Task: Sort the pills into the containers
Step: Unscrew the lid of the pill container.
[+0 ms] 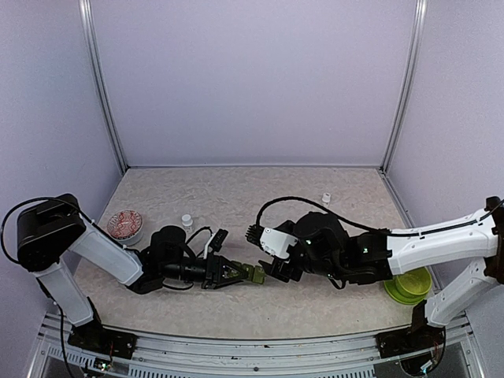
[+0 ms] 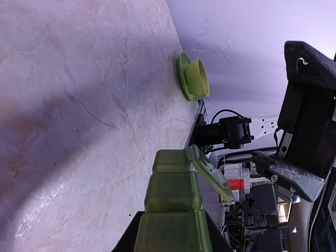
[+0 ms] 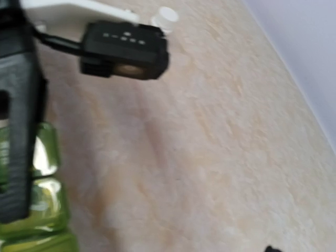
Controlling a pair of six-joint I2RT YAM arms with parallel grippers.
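My left gripper [image 1: 235,274] is shut on a translucent green pill organizer [image 1: 252,273], held low over the table and pointing right. In the left wrist view the organizer [image 2: 176,205] fills the bottom centre, and one small lid [image 2: 211,174] at its far end stands flipped open. My right gripper [image 1: 272,272] sits just past that end. Its two black fingers [image 2: 310,73] stand apart with nothing between them. In the right wrist view the organizer [image 3: 44,202] shows at the left edge. A red-and-white bowl [image 1: 124,224] rests at the left.
A small white bottle [image 1: 187,221] stands beside the bowl. Another small white bottle stands at the back right. A lime-green dish [image 1: 408,285] sits at the right edge, under the right arm. Purple walls enclose the table.
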